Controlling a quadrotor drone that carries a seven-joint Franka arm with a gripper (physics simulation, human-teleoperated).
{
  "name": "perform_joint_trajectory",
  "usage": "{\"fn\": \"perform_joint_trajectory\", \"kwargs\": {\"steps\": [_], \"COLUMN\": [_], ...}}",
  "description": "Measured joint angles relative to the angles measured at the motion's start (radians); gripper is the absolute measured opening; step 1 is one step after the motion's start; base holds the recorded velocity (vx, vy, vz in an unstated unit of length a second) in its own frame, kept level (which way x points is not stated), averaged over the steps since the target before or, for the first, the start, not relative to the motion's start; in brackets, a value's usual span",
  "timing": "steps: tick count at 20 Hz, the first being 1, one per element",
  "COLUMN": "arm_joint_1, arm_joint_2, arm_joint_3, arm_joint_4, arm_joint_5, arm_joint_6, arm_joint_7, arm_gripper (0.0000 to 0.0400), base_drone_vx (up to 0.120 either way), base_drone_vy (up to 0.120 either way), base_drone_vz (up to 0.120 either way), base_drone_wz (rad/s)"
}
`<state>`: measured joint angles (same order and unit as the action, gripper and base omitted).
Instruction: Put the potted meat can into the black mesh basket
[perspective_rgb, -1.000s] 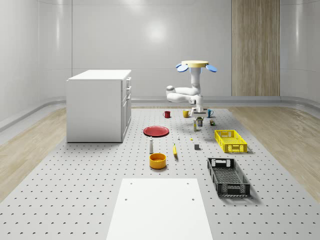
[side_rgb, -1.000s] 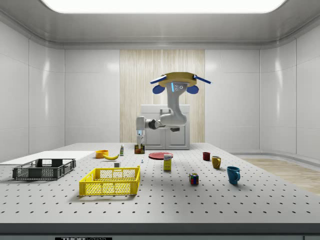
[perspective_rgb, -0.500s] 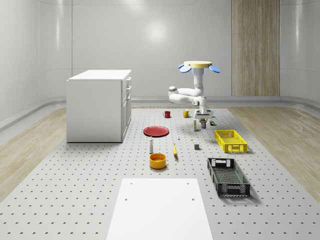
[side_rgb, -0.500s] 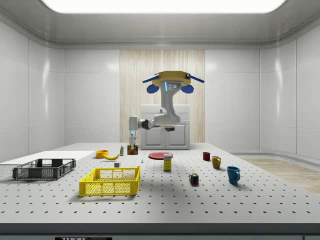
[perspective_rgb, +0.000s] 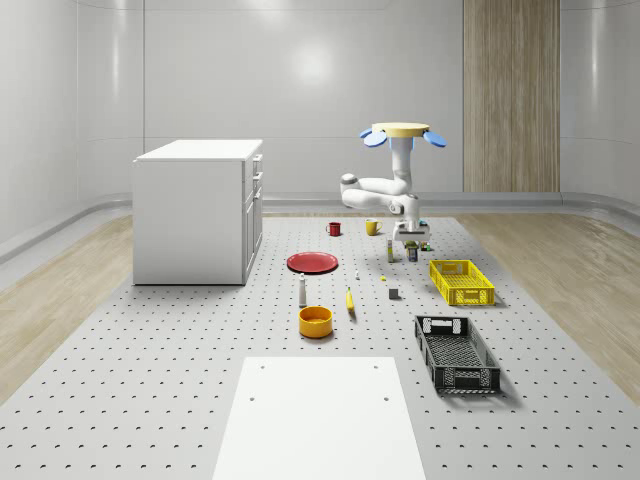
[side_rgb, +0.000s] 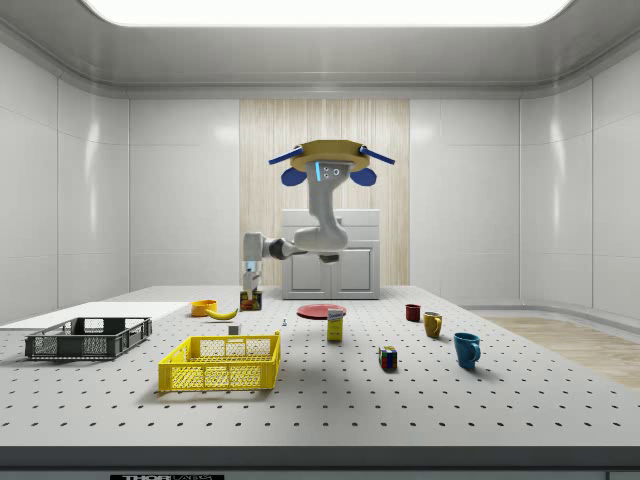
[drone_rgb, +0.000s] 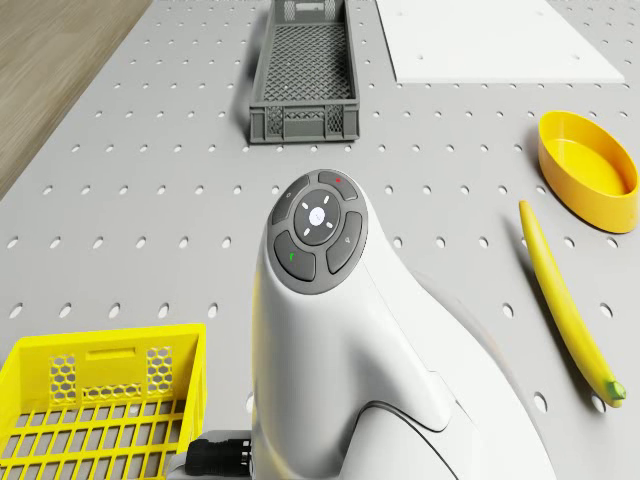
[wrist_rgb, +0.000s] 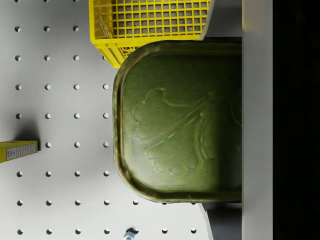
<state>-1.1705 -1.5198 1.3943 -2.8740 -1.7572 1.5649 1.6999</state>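
Above the pegboard table (perspective_rgb: 150, 400), seen from the whole-scene camera, the drone (perspective_rgb: 402, 132) hovers over the far end with its arm bent down and the gripper (perspective_rgb: 411, 240) hanging the potted meat can (perspective_rgb: 412, 253) clear of the surface; the black mesh basket (perspective_rgb: 456, 352) lies well apart from it, nearer the camera and slightly toward that view's right, with the yellow crate (perspective_rgb: 461, 281) between the two and both containers running lengthwise along the same near-far line. From the side camera, the drone (side_rgb: 322, 160) floats high in front of the white cabinet (side_rgb: 352, 255), the gripper (side_rgb: 250, 284) holds the can (side_rgb: 250, 298) above the table, and the basket (side_rgb: 87, 337) sits far off toward that view's left, beyond the yellow crate (side_rgb: 221, 362), so the carry looks bound to run that way and past the crate. From the drone's own camera, the arm (drone_rgb: 330, 330) reaches ahead toward the basket (drone_rgb: 304, 72), whose long axis points away from the robot, with the crate's corner (drone_rgb: 100, 400) close below and a banana (drone_rgb: 562, 300) and an orange bowl (drone_rgb: 588, 170) off to one side. At the wrist, one finger (wrist_rgb: 257, 120) presses flat against the side of the can (wrist_rgb: 180, 125), the grip pinching it, with the crate's edge (wrist_rgb: 150, 22) just beyond.
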Motion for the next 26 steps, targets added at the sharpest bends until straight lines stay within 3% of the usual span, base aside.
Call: {"fn": "perform_joint_trajectory", "kwargs": {"steps": [7, 16, 26], "arm_joint_1": [-0.001, -0.003, -0.004], "arm_joint_2": [-0.007, -0.015, -0.023], "arm_joint_3": [0.001, 0.002, 0.003], "arm_joint_4": [0.000, 0.001, 0.001], "arm_joint_5": [0.003, 0.006, 0.009], "arm_joint_6": [0.007, 0.014, 0.021], "arm_joint_7": [0.001, 0.002, 0.004], "arm_gripper": [0.0286, 0.0286, 0.0286], "base_drone_vx": [0.120, 0.120, 0.120], "base_drone_vy": [0.000, 0.080, 0.000], "base_drone_vz": [0.000, 0.000, 0.000], "base_drone_wz": [0.000, 0.000, 0.000]}}
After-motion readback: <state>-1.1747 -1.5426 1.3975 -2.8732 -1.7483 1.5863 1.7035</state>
